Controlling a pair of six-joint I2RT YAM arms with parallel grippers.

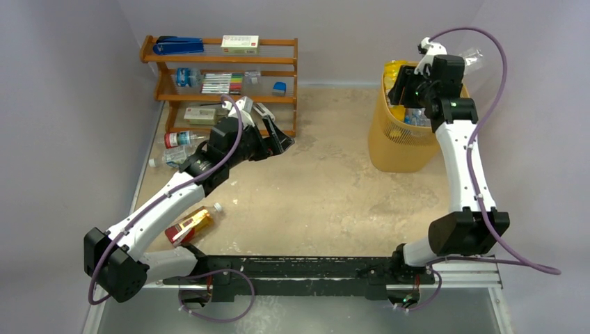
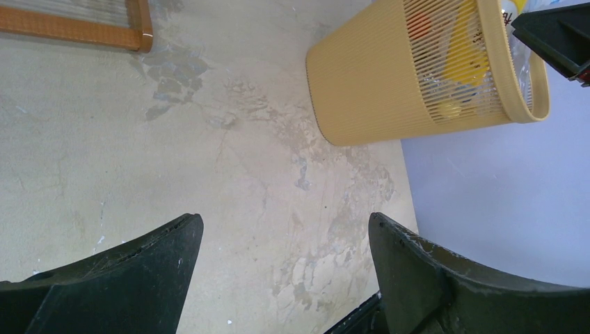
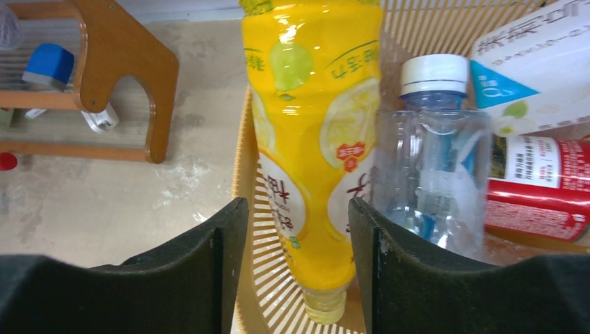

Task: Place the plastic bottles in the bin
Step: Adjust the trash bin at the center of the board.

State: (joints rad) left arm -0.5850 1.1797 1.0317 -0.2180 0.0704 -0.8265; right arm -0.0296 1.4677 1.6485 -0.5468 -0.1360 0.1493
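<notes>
**A:** Where are the two pincers?

**B:** The right gripper (image 3: pixel 298 205) hangs over the bin (image 1: pixel 396 149), which stands at the far right of the table (image 1: pixel 327 195). The left gripper (image 2: pixel 285 223) hovers above bare table near the wooden rack (image 1: pixel 222 59). Its jaws are spread wide, with nothing between them.

**A:** Is the right one holding anything?

**B:** Its jaws stand about half open. In the wrist view a yellow bottle (image 3: pixel 306 104) shows in the gap, neck down inside the bin, against the rim. A strip of lattice shows between one finger and the bottle, so it looks loose rather than pinched. The other finger hides that side of it, though.

**A:** What else is in the bin?

**B:** Just beside the yellow one is a clear bottle (image 3: pixel 435 160), its white cap turned the other way. A red-labelled bottle (image 3: pixel 536 191) lies next to that.

**A:** And outside the bin?

**B:** Three lie on the table. An amber bottle (image 1: pixel 191 226) with a red label lies beside the left arm, near the front-left. A red-capped bottle (image 1: pixel 182 139) and a pale bottle (image 1: pixel 170 158) lie side by side at the rack's foot, well apart from the bin.
</notes>
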